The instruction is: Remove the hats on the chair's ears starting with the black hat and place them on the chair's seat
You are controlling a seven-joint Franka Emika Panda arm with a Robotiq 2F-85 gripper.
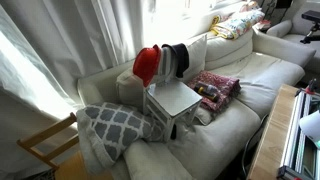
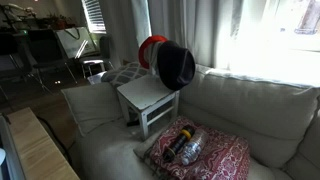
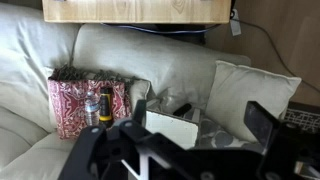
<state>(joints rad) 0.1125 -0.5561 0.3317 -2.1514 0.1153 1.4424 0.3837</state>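
The small white chair [image 1: 172, 108] stands on the cream sofa in both exterior views, its seat [image 2: 140, 96] bare. The black hat [image 1: 177, 58] hangs on one ear and the red hat [image 1: 146, 66] on the other; both also show in an exterior view, black [image 2: 176, 66] in front of red [image 2: 152, 45]. My gripper [image 3: 198, 115] appears only in the wrist view, open and empty, high above the chair's seat [image 3: 172, 129]. A dark sliver [image 3: 184, 108] at the seat's far edge looks like a small black object on the sofa. The red hat is hidden there.
A red patterned cushion [image 3: 88, 100] holding bottles [image 3: 98, 106] [image 1: 214, 90] lies beside the chair. A grey patterned cushion [image 1: 112, 127] lies on its other side. A wooden table [image 3: 135, 10] stands before the sofa. A natural-wood chair frame [image 1: 45, 145] is near the curtain.
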